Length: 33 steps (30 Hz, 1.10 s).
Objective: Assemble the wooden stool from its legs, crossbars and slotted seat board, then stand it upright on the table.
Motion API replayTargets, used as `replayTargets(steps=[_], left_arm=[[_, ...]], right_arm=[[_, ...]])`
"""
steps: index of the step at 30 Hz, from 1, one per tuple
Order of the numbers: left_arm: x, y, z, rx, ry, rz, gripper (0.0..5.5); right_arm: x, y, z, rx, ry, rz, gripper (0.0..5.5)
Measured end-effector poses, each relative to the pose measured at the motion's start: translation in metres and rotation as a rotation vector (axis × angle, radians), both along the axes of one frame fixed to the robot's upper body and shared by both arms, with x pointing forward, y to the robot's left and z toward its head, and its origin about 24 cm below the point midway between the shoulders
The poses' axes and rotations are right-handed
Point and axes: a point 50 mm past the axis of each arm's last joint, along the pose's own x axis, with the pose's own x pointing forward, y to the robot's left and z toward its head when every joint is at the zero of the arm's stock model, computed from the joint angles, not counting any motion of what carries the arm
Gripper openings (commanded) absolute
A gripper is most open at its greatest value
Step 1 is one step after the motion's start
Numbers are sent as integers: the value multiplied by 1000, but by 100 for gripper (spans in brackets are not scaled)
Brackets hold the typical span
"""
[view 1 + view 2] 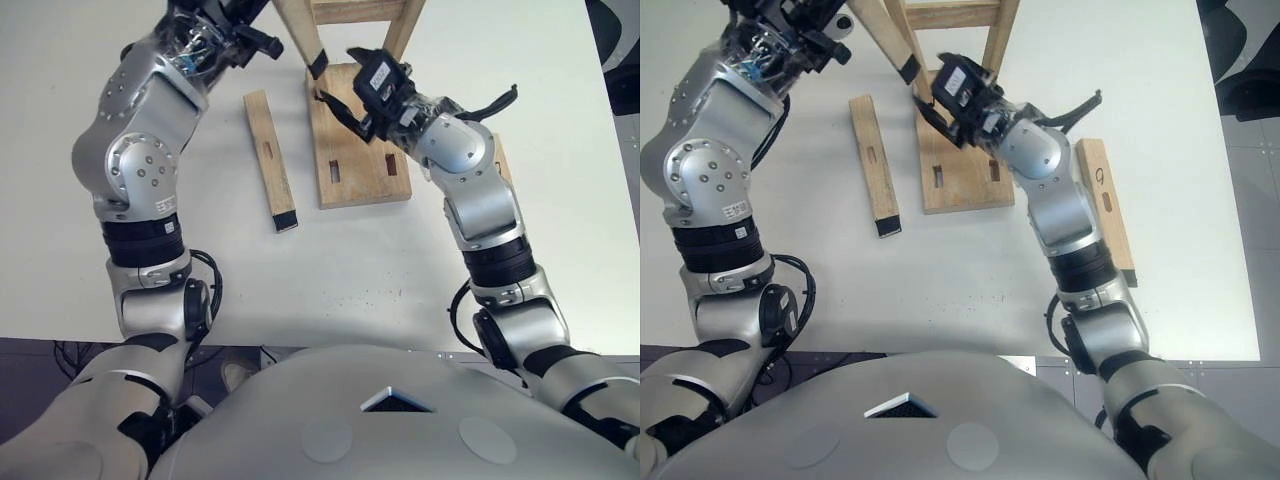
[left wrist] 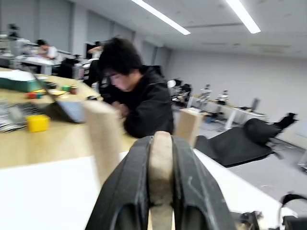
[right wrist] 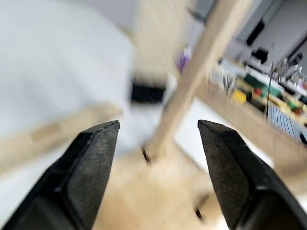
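Wooden leg frame (image 1: 300, 30) is standing in the flat seat board's slots. Your left gripper (image 2: 161, 143) is clamping a separate wooden bar, and the right gripper (image 3: 158, 125) is gaping beside one leg. Off-angle, you're likely risking jamming or shoving the board.

Counted four legs total: two loose ones, a left leg (image 1: 270, 160) and a right leg (image 1: 1105, 205), plus two more in a frame (image 1: 300, 30) joined by one crossbar (image 1: 355, 10). Was just one seat board (image 1: 355, 150), two slots (image 1: 336, 172) showing.
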Motion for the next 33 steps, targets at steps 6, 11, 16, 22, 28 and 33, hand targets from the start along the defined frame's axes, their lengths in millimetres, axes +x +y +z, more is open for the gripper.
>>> replayTargets(steps=[6,11,16,22,28,33], left_arm=[[-16,38,-31,41,301,326,38],[-29,53,-56,5,520,441,38],[-31,40,-61,-95,566,433,38],[-30,38,-44,-105,493,455,38],[-28,19,-52,-223,540,447,38],[-33,24,-70,-176,529,540,38]], right_arm=[[7,-31,-10,-67,4,-230,310],[7,-41,-13,-52,3,-308,310],[8,-41,-18,-60,22,-300,310],[7,-41,-20,-67,40,-280,310],[7,-41,-24,-75,60,-264,310],[7,-40,-23,-76,58,-252,310]])
